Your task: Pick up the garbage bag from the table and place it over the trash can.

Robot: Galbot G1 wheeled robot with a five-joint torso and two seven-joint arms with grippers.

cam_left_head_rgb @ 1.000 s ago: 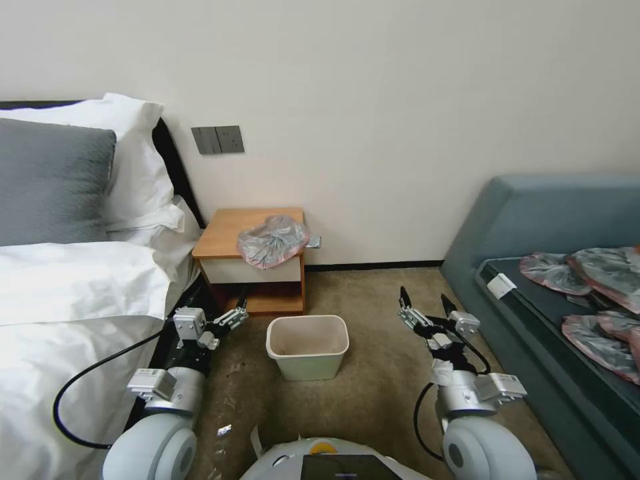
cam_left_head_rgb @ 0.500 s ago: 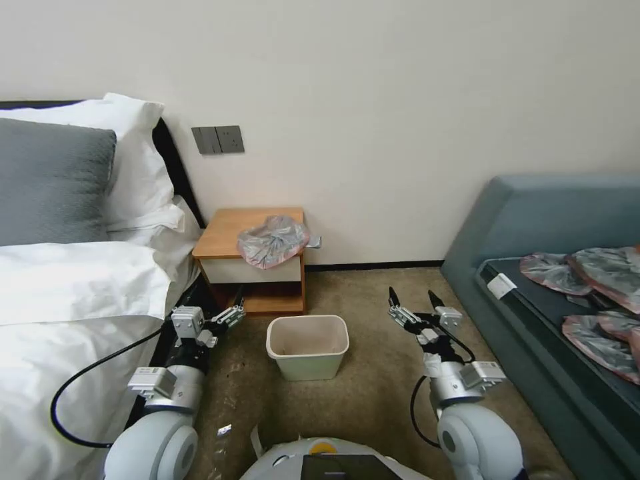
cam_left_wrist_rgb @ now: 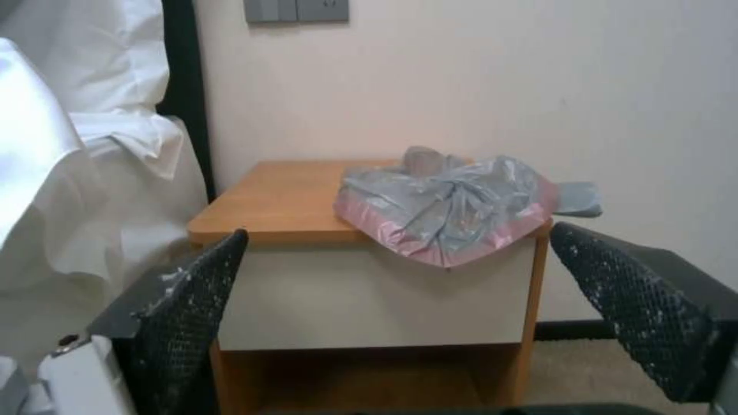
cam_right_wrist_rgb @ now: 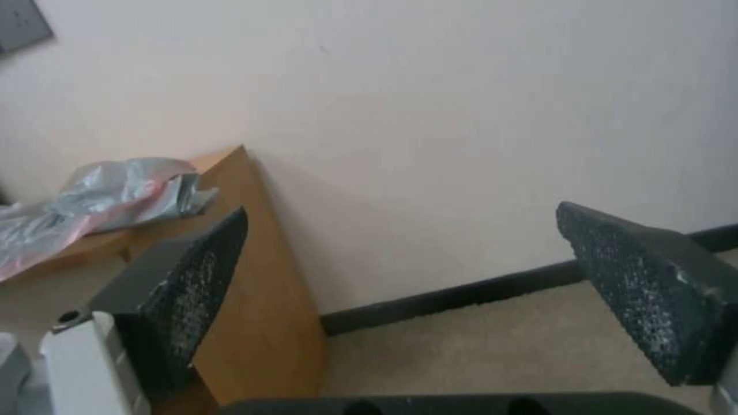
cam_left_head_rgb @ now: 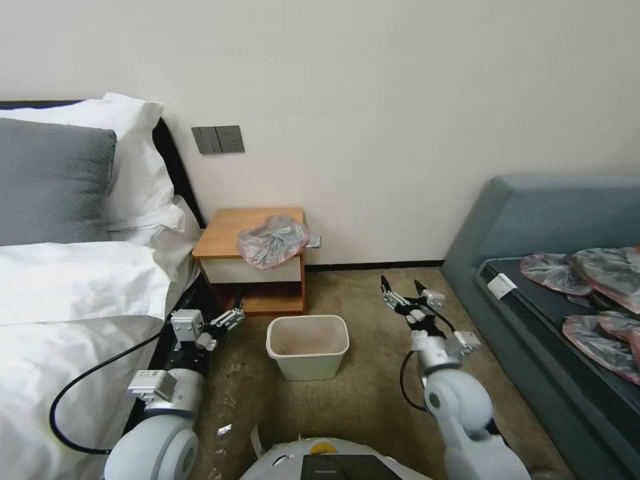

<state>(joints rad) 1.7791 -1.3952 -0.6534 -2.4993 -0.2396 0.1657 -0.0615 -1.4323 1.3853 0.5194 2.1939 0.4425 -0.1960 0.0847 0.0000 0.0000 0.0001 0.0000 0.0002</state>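
I see open carpet [cam_left_head_rgb: 373, 373] around the trash can [cam_left_head_rgb: 308, 345], which stands just in front of the table [cam_left_head_rgb: 253, 257]; the bed [cam_left_head_rgb: 73, 313] hems in the left side, the sofa [cam_left_head_rgb: 533, 280] the right, the wall [cam_left_head_rgb: 400, 133] closes behind the table

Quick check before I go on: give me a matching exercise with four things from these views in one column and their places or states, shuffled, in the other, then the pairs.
Things:
1. garbage bag
2. trash can
3. left gripper
4. right gripper

Places or states:
A. open, above the carpet to the right of the trash can
B. on the floor in front of the table
C. crumpled on the table top, hanging over its front edge
D. open, low beside the bed, in front of the table

Pairs: 1-C, 2-B, 3-D, 4-A
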